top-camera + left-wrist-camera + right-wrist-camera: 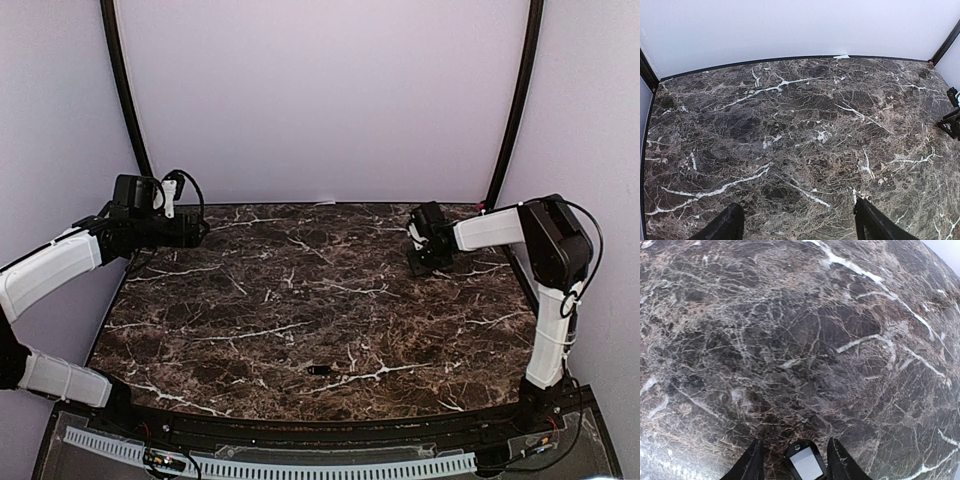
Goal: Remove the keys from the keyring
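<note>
One key (320,370), a tiny dark oblong with a pale glint, lies alone on the marble near the front middle. A second dark key (804,463) with a pale grey face and a small hole at its tip sits between the fingers of my right gripper (795,441). That gripper is at the far right of the table (420,258), jaws half apart with a gap on each side of the key. My left gripper (203,228) hovers at the far left, open wide (796,204) with only bare marble between its fingers. The keyring is out of view.
The dark marble tabletop (300,290) has raised black edges, with white walls behind. In the left wrist view, the right gripper (952,122) shows at the right edge. A white cable strip (270,465) runs along the near edge by the arm bases.
</note>
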Controlling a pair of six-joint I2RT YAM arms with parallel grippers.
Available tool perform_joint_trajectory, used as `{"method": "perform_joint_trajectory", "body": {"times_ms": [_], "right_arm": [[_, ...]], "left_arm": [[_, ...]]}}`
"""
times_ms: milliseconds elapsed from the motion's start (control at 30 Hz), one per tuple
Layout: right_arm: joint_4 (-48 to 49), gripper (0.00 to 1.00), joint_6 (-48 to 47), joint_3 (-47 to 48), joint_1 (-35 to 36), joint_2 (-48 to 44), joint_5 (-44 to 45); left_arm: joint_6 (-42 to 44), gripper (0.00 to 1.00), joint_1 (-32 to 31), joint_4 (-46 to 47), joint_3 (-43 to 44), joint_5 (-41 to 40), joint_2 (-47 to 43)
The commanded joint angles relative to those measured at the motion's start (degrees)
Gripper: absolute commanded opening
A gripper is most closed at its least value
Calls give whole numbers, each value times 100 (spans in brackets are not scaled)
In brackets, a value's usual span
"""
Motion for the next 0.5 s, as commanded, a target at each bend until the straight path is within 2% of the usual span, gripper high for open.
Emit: {"method": "perform_joint_trajectory", "body": {"times_ms": [0,267,400,467], "right_arm": [[-382,41,162,-206,5,192,731],[-133,36,231,-419,13,176,929],[-95,30,138,-388,65,327,1129],[-46,24,90,-379,81,345,1173]], "left_arm": [[64,78,-6,-28,-61,-7,-89],[47,78,-3,-1,-88,70,-205],[44,78,-2,15,-102,98,-237],[45,78,-3,16,-108,89,-251]]}}
